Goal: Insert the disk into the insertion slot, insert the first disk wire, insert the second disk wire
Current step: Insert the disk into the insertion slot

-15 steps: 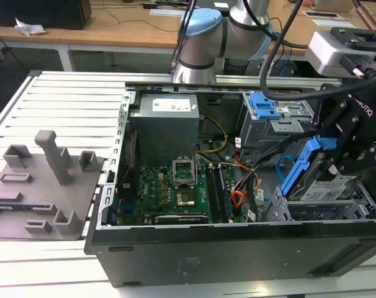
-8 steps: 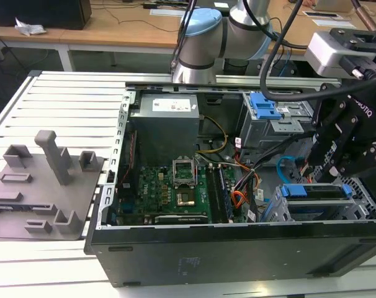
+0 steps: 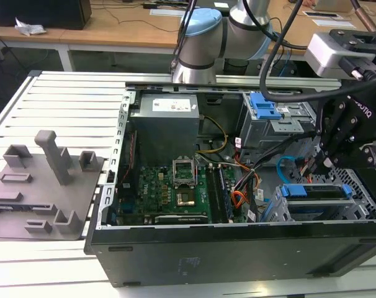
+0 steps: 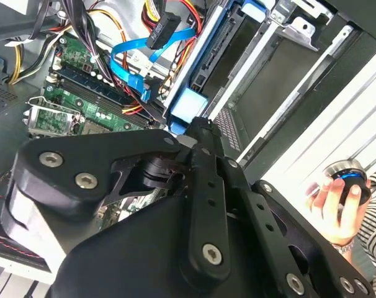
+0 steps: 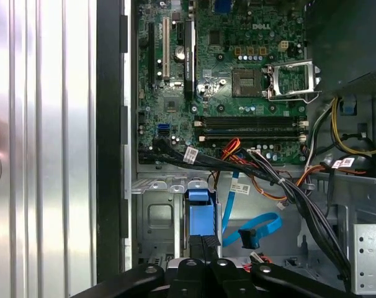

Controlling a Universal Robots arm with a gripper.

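Note:
My black gripper [image 3: 325, 165] hangs over the silver perforated insertion slot [image 3: 367, 186] at the case's front corner, on the exterior view's right. Its fingers are shut, and their tips [image 5: 203, 243] are clear of the carrier. The disk [image 3: 313, 192] in its bright blue carrier [image 5: 198, 208] lies inside that cage. The second disk wire [image 5: 257, 225], a light-blue loop, hangs loose beside the cage. It also shows in the second wrist view [image 4: 127, 67]. The first disk wire [image 3: 238, 198], an orange, red and black bundle, runs past the motherboard. Its dark plug shows at the top of the second wrist view.
The open black case [image 3: 237, 248] lies on a slatted metal table [image 3: 58, 105]. A taller grey cage with a blue latch [image 3: 265, 108] stands behind the slot. A grey fixture [image 3: 45, 180] sits at the exterior view's left. A person's hand [image 4: 329, 205] holds a round device beside the table.

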